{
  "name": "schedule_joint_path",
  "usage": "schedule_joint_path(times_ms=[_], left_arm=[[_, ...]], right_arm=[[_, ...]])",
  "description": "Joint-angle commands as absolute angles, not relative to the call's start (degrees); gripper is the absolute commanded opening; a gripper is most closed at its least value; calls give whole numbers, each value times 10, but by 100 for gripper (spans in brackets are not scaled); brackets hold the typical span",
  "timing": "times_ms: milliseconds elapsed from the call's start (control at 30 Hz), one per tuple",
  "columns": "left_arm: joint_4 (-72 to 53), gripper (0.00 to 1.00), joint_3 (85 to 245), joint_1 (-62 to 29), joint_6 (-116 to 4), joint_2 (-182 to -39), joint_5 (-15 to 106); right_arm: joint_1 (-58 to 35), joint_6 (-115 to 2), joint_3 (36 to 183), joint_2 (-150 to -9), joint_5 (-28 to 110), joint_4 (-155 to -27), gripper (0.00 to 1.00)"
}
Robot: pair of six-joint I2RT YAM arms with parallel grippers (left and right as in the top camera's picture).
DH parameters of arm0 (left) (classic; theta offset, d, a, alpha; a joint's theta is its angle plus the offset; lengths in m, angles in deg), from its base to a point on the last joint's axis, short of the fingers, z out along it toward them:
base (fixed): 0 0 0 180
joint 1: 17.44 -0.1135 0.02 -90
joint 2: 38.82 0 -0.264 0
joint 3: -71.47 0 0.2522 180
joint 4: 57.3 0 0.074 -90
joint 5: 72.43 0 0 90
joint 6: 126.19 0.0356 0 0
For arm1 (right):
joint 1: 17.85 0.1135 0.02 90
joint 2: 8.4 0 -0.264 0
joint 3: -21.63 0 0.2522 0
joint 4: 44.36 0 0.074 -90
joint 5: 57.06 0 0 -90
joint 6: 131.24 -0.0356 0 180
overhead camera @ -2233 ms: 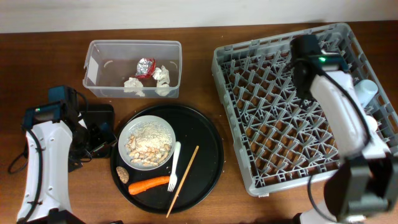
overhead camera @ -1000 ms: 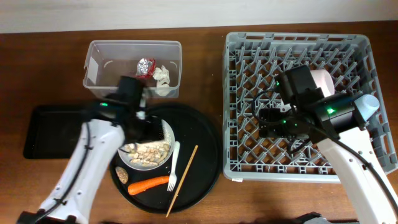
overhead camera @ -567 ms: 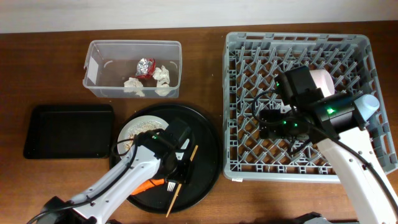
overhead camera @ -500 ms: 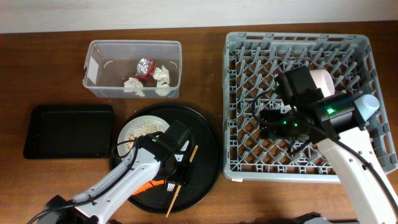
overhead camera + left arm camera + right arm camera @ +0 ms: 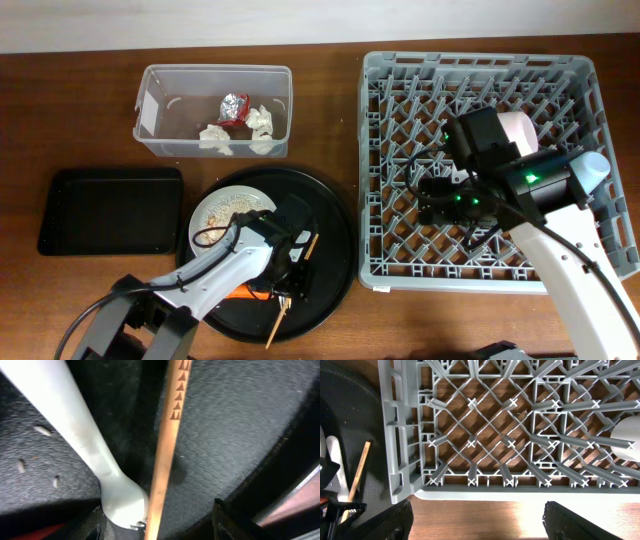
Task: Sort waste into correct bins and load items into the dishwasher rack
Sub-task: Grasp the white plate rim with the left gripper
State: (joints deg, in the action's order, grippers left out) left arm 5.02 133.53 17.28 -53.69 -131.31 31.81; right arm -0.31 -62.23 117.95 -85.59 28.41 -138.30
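Two utensils lie on the big round black tray (image 5: 335,240). The white plastic fork (image 5: 85,445) sits at 9 o'clock of the thin wooden chopstick (image 5: 167,445). Both run 12-to-6 inside my wide-spread left gripper (image 5: 160,524). My right gripper (image 5: 487,520) hangs wide and empty over the grey pegged dishwasher rack (image 5: 480,62).
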Motion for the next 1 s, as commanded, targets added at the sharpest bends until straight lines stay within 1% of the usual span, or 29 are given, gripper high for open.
schedule_joint_path(times_ms=[0, 67, 100, 167, 233, 300, 400, 433, 500, 600, 700, 800, 967], left_arm=[[44, 68, 1366, 175, -517, -1317, 363], [33, 68, 1387, 175, -516, -1317, 363], [18, 72, 1392, 175, -512, -1317, 364], [-20, 73, 1394, 175, -510, -1317, 402], [-28, 75, 1394, 175, -508, -1317, 405], [-9, 76, 1404, 173, -481, -1317, 390], [44, 78, 1463, 172, -481, -1317, 259], [66, 80, 1504, 172, -481, -1317, 187], [60, 82, 1526, 172, -481, -1317, 133], [44, 82, 1526, 169, -492, -1349, 113], [45, 82, 1526, 140, -564, -1391, 105], [30, 81, 1526, 113, -592, -1399, 122], [8, 74, 1526, 113, -611, -1439, 157]], right_arm=[[-7, -628, 1183, -856, 276, -1383, 87], [-7, -628, 1183, -856, 276, -1383, 87], [-7, -628, 1183, -856, 276, -1383, 87], [-7, -628, 1183, -856, 275, -1383, 87], [-7, -628, 1183, -856, 276, -1383, 87], [-7, -628, 1183, -856, 276, -1383, 87], [-7, -628, 1183, -856, 276, -1383, 86], [-7, -628, 1183, -856, 276, -1383, 87], [-7, -628, 1183, -856, 276, -1383, 87], [-7, -628, 1183, -856, 278, -1383, 87], [-7, -627, 1183, -856, 278, -1383, 86], [-7, -628, 1183, -856, 278, -1383, 87], [-7, -628, 1183, -856, 280, -1383, 86]])
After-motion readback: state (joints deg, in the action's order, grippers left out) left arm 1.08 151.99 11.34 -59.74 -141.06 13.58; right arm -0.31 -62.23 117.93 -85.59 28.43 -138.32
